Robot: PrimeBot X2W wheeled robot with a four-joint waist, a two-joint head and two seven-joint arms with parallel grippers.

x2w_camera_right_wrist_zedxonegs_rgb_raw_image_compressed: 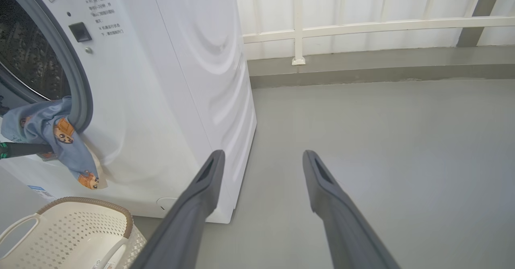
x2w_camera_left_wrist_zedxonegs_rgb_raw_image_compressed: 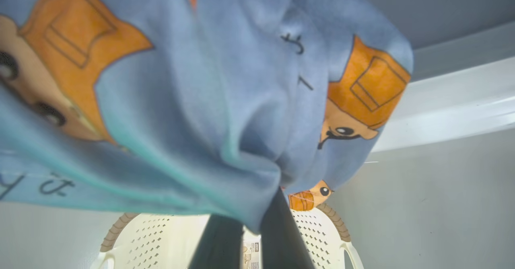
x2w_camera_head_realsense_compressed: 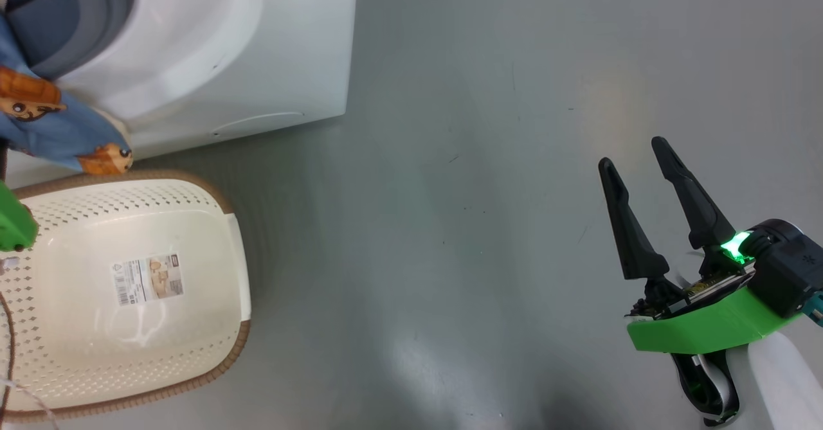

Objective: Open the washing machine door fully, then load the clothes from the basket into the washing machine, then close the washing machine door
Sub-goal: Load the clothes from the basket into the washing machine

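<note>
- The left gripper (x2w_camera_left_wrist_zedxonegs_rgb_raw_image_compressed: 251,224) had its two dark fingers (x2w_camera_left_wrist_zedxonegs_rgb_raw_image_compressed: 281,228) clamped on the clothes (x2w_camera_left_wrist_zedxonegs_rgb_raw_image_compressed: 225,112). In the left wrist view they ran up close together into a pinched fold of blue bear-print fabric, which draped over their tips and hid them.
- That close view could not place the bundle, but the right wrist view did. There the left fingers came in level from the picture's left edge. The clothes were bunched at the lower lip of the washing machine's (x2w_camera_right_wrist_zedxonegs_rgb_raw_image_compressed: 161,80) open mouth, against the grey gasket (x2w_camera_right_wrist_zedxonegs_rgb_raw_image_compressed: 76,80), and a tail of fabric hung down the white front.
- Behind the gasket the perforated steel drum (x2w_camera_right_wrist_zedxonegs_rgb_raw_image_compressed: 28,60) looked dark.
- The basket (x2w_camera_head_realsense_compressed: 241,346) stood on the floor (x2w_camera_head_realsense_compressed: 482,224) just below the hanging fabric, near the washer's front. The head view looked straight down to the label sticker (x2w_camera_head_realsense_compressed: 146,279) on its bottom.
- The right gripper (x2w_camera_head_realsense_compressed: 633,153) hung well apart from all this, off the washer's side. Its fingers were spread wide over the grey floor.
- Beyond it, the right wrist view showed a white railing (x2w_camera_right_wrist_zedxonegs_rgb_raw_image_compressed: 362,25) running along the wall.
</note>
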